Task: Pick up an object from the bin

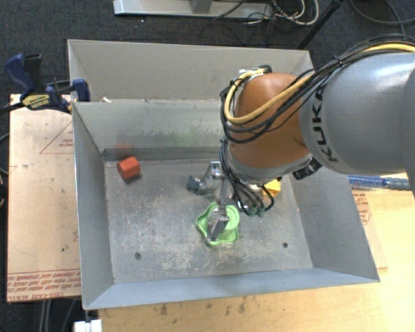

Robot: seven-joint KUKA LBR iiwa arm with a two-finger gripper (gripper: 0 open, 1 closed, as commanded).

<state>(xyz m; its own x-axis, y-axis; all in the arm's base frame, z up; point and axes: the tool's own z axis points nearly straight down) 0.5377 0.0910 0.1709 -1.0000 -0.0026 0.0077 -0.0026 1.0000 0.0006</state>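
Claw (221,221) is down on the green floppy thing (209,228), mid bin (152,241). Can't tell if claw's wide or shut. Thing lies on bin floor; lift not done yet.

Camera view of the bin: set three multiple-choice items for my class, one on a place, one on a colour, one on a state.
1. On the bin floor, the red block lies: A upper left in the view; B lower right; C dead centre.
2. The thing beneath the end effector is: A blue; B green; C purple.
3. The red block is: A lifted; B stacked on another thing; C lying free.

Key: 1 A, it sits near the far left wall. 2 B, the crumpled green thing lies right under the end effector. 3 C, it rests alone, apart from the end effector.
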